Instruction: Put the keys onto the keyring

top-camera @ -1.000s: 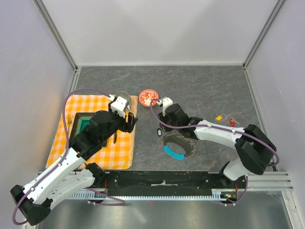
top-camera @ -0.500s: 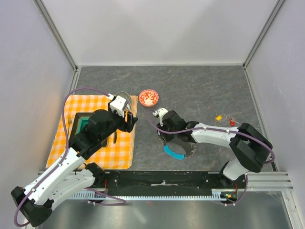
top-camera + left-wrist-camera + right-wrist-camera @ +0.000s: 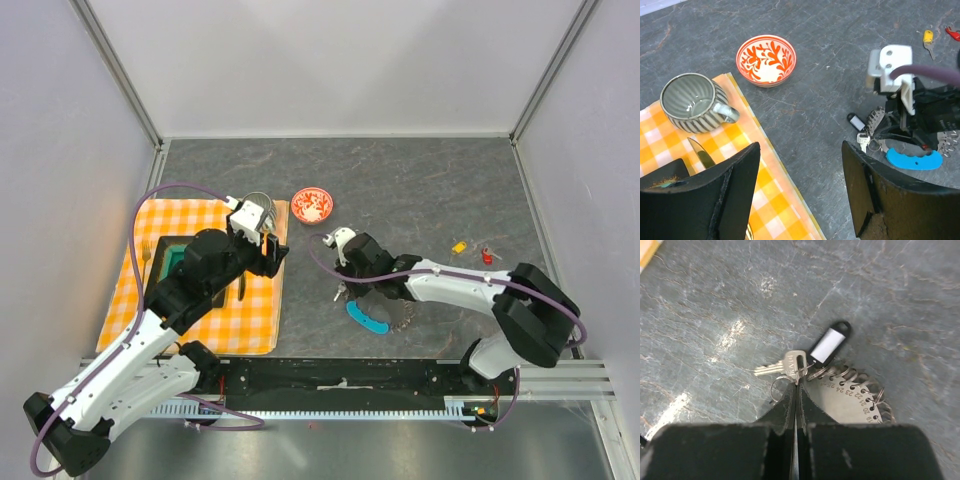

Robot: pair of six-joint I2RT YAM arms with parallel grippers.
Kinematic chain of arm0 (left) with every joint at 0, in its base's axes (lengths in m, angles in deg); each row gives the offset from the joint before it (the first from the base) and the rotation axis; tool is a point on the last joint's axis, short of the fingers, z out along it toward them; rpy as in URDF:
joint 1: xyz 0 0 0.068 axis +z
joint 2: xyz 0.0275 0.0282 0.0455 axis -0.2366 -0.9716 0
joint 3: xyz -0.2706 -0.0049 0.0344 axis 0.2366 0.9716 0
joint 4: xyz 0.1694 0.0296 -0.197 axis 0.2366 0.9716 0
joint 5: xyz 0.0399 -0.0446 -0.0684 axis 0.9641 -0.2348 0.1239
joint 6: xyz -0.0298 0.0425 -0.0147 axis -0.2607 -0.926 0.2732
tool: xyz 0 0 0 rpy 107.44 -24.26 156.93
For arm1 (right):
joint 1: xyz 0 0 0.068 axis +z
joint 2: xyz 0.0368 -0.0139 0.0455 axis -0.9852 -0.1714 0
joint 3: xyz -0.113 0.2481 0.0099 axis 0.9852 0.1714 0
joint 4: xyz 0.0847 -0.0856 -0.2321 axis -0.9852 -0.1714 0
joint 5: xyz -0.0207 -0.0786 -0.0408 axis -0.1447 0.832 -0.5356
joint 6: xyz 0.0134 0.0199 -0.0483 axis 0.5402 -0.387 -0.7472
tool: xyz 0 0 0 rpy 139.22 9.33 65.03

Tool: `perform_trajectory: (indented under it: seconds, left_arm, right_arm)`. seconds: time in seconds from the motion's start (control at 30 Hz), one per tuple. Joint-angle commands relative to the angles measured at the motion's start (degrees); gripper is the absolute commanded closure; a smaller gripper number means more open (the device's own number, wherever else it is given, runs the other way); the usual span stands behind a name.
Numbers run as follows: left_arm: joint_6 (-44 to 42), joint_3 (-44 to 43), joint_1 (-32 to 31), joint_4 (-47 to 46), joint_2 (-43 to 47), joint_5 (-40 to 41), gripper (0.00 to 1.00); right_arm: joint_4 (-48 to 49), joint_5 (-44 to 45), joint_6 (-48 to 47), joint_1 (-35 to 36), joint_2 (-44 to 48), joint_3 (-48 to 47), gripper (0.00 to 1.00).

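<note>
the right gripper [image 3: 796, 401] is pressing its two fingers flat together with no gap, tips down on the grey stone table [image 3: 715, 300] right where a silver key [image 3: 776, 368] and its small split ring are meeting the edge of the keyring [image 3: 852, 401]; whether a ring is being pinched between the tips cannot be told. a black-framed label tag [image 3: 830, 342] is lying just beyond the silver key, touching the same cluster. the keyring is lying flat under the right wrist, its numbered grey plate edged with small metal rings and its blue tag [image 3: 367, 318] sitting on the near side. the yellow key [image 3: 459, 247] and the red key [image 3: 487, 257] are lying loose near each other, well apart from the keyring, towards the right wall. the left gripper [image 3: 800, 195] is hanging wide apart and holding nothing, over the edge of an orange checked cloth [image 3: 655, 145]. on that cloth a striped mug [image 3: 692, 102] is standing upright beside a knife [image 3: 700, 152], and a red patterned bowl [image 3: 766, 60] is sitting on the table just off the cloth.
</note>
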Motion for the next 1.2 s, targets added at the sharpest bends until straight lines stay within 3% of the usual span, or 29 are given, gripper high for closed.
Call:
perform_trajectory:
  seconds: [0.0, 0.2, 0.33, 0.53, 0.73, 1.1, 1.17]
  left_arm:
    - [1.46, -0.24, 0.52, -1.12, 0.95, -1.64, 0.28]
    - [1.46, -0.15, 0.69, -1.21, 1.04, -1.82, 0.27]
    - [1.55, -0.24, 0.69, -1.21, 1.21, -1.82, 0.27]
    - [1.55, -0.15, 0.78, -1.21, 1.48, -1.82, 0.27]
    - [1.37, 0.38, 0.87, -2.35, 1.48, -5.07, 0.28]
    - [1.37, 0.47, 1.13, -2.88, 1.56, -7.27, 0.28]
    - [1.37, 0.55, 1.22, -2.88, 1.57, -7.09, 0.28]
  right_arm:
    - [-0.59, 3.61, -2.87, -0.51, 7.07, 0.09, 1.00]
    - [4.67, 2.38, -5.43, -2.52, 12.35, 4.30, 1.00]
    - [18.36, -5.85, -5.96, -4.98, 17.70, 11.50, 1.00]
    - [27.08, -10.89, -7.18, -6.66, 22.36, 16.17, 1.00]
    - [26.92, -17.48, -8.85, -7.19, 27.19, 16.44, 1.00]
    - [21.65, -19.42, -11.58, -7.89, 33.80, 14.86, 1.00]
    - [21.12, -16.20, -10.88, -7.98, 32.84, 14.42, 1.00]
